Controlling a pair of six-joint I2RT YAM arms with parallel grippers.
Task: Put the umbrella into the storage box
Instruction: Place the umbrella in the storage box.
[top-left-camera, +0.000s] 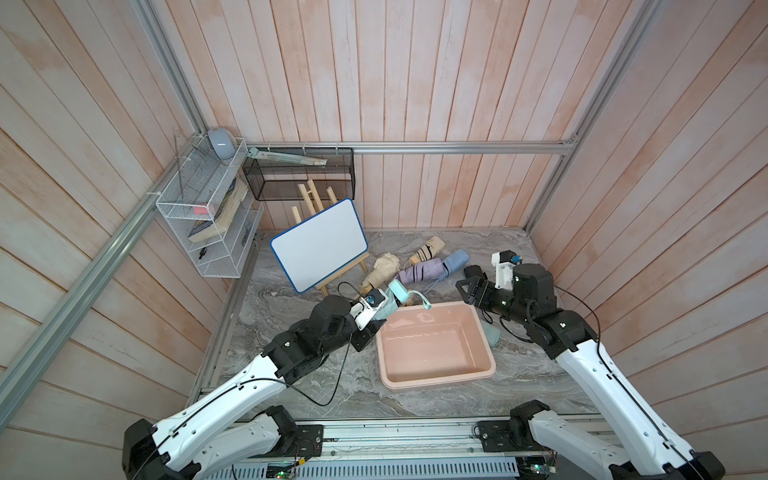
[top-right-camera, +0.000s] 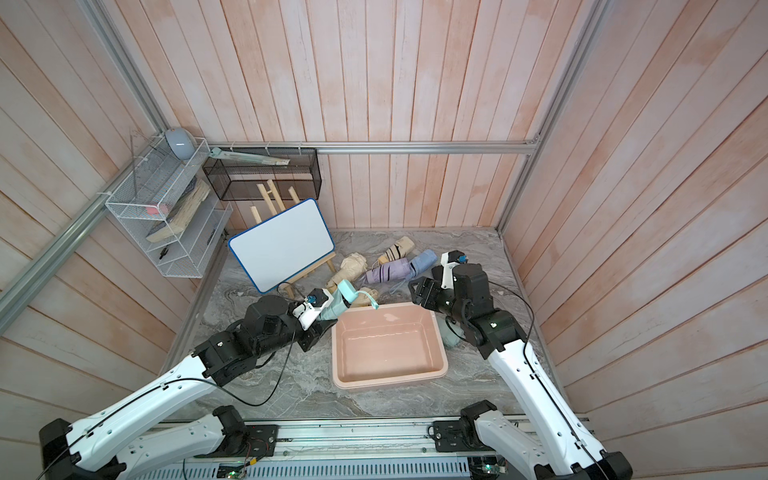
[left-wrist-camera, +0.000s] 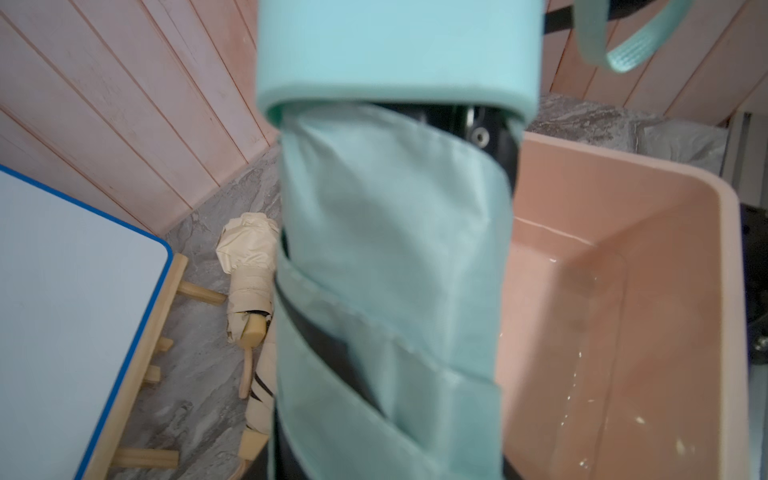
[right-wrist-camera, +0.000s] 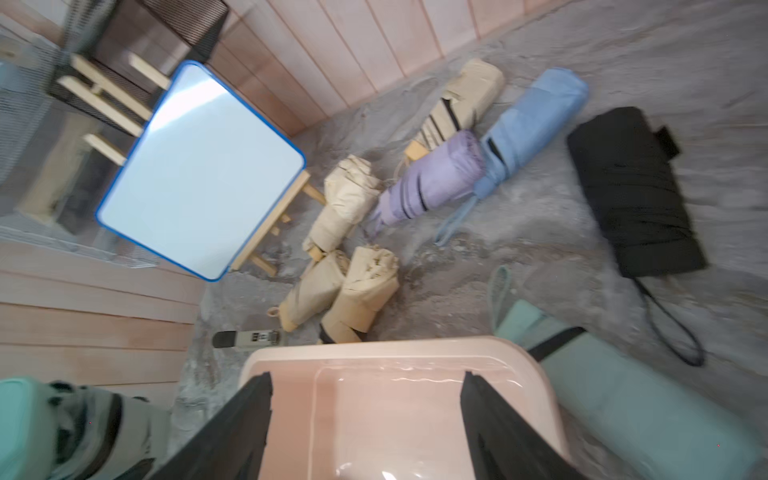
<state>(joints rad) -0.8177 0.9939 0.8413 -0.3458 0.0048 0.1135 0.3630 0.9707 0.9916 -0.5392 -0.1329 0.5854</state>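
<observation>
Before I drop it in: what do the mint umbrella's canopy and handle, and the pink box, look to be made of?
Mint umbrella canopy: thin woven fabric, matte, judging by creases and stitched hems. Handle: smooth moulded piece, probably plastic, satin. Storage box: moulded plastic, glossy; light streaks reflect off its floor.

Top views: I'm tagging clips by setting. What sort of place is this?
Probably a staged robot test cell dressed as a home corner: plank walls on an aluminium frame, robot arms on a rail, and a storage box beside folded umbrellas on a marble-look tabletop.
</observation>
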